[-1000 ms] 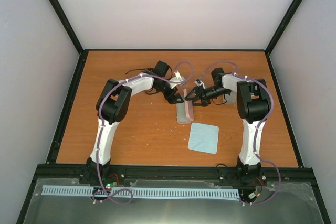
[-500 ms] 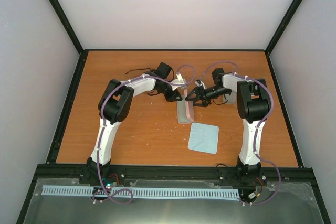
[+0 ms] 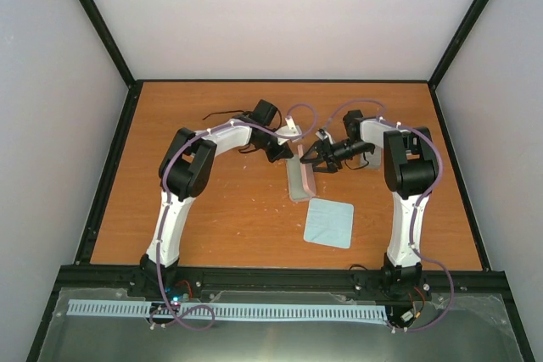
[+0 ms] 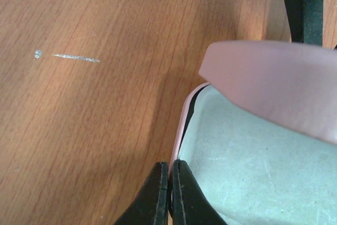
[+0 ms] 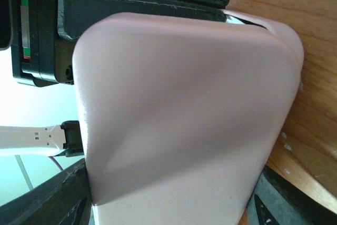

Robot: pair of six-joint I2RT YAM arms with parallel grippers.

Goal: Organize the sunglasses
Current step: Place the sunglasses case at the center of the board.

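A pink case (image 3: pixel 298 179) lies open at the table's middle, its pale green lining (image 4: pixel 253 167) showing in the left wrist view. My left gripper (image 4: pixel 169 169) is shut on the thin rim of the case's lower half. The pink lid (image 5: pixel 184 114) fills the right wrist view, and my right gripper (image 5: pixel 168 206) grips it across its width, one finger on each side. From above, the left gripper (image 3: pixel 287 155) and right gripper (image 3: pixel 310 159) meet at the case's far end. The black sunglasses (image 3: pixel 219 114) lie behind the left arm, partly hidden by it.
A pale blue cloth (image 3: pixel 329 222) lies flat just near-right of the case. A greyish object (image 3: pixel 372 161) peeks out under the right arm. Black rails edge the wooden table (image 3: pixel 221 218), with white walls behind.
My left gripper has gone from wide open to shut on the case's rim. The right gripper and the lid it holds have stayed in place.
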